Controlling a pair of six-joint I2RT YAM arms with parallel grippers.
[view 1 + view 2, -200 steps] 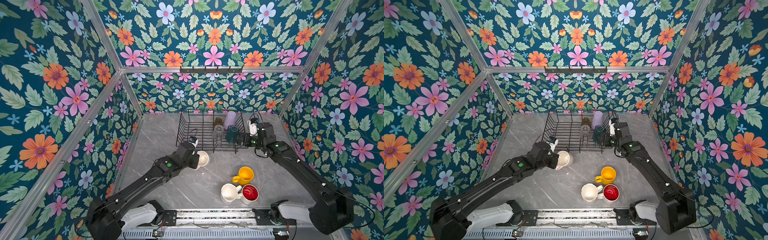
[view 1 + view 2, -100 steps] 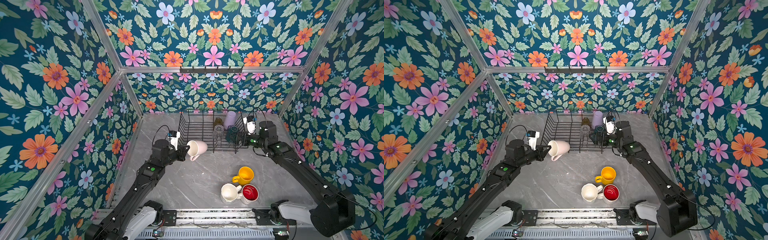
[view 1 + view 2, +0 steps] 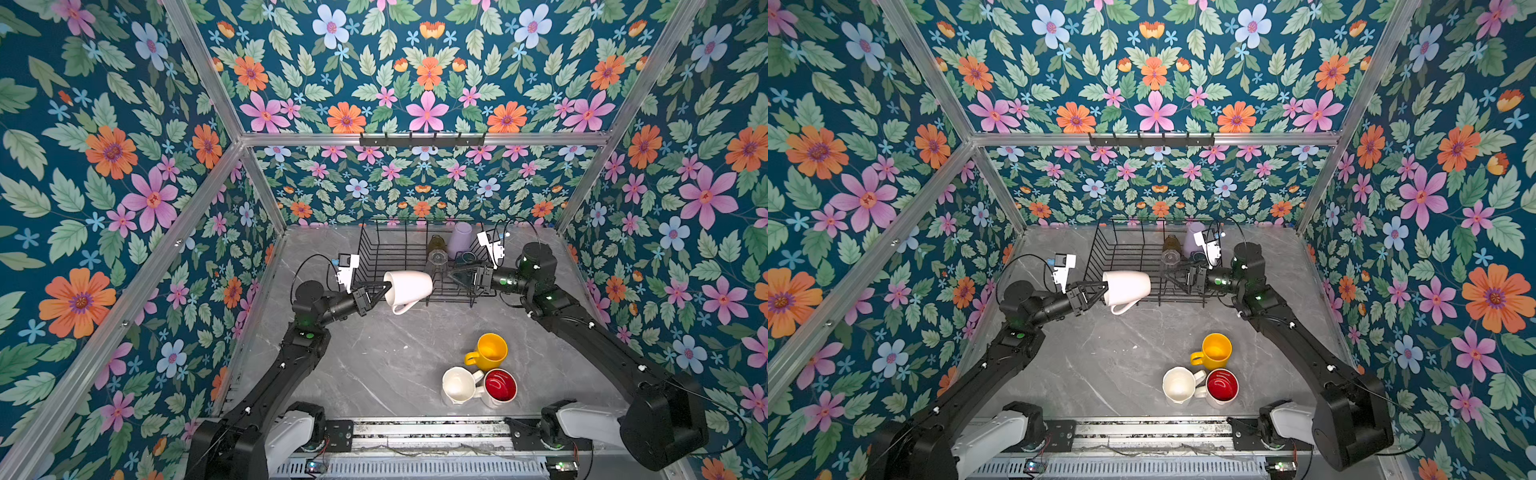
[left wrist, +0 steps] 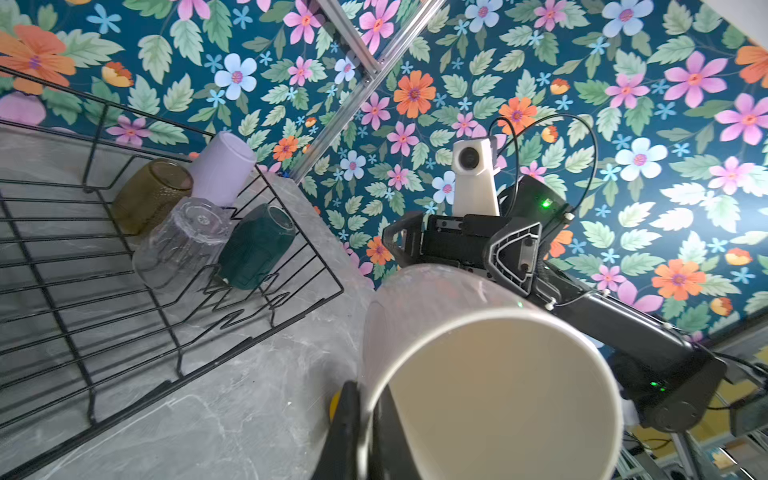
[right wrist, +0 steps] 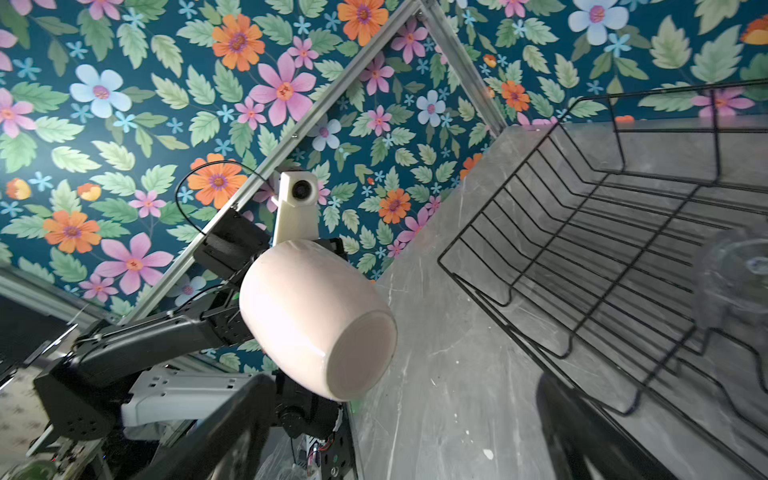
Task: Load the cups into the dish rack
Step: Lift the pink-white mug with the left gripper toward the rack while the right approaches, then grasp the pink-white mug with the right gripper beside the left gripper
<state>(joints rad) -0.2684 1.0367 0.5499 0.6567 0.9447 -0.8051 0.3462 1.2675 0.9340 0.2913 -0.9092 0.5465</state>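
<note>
My left gripper (image 3: pixel 383 287) (image 3: pixel 1100 289) (image 4: pixel 365 399) is shut on the rim of the pale pink mug (image 3: pixel 409 286) (image 3: pixel 1127 286) (image 4: pixel 478 374) (image 5: pixel 316 316). The mug lies on its side in the air at the front of the dish rack (image 3: pixel 368 249) (image 3: pixel 1100 253) (image 4: pixel 266 329) (image 5: pixel 498 188). My right gripper (image 3: pixel 452 273) (image 3: pixel 1169 276) (image 5: pixel 395 415) stands open, apart from the mug, facing its base from the right. In the rack's right end rest an olive-brown glass (image 3: pixel 436 243) (image 4: pixel 149 195), a lilac tumbler (image 3: pixel 460 239) (image 4: pixel 220 166), a clear glass (image 3: pixel 436 257) (image 4: pixel 183 241) and a dark teal mug (image 3: pixel 463 259) (image 4: pixel 253 245).
Near the table's front right stand a yellow mug (image 3: pixel 490 351) (image 3: pixel 1216 351), a white mug (image 3: pixel 458 384) (image 3: pixel 1179 384) and a white red-lined mug (image 3: pixel 500 386) (image 3: pixel 1222 384), close together. Flowered walls enclose the grey marble table (image 3: pixel 374 365) on three sides.
My left gripper has lifted the pink mug higher and turned it on its side at the rack's front. The right gripper has swung left toward it.
</note>
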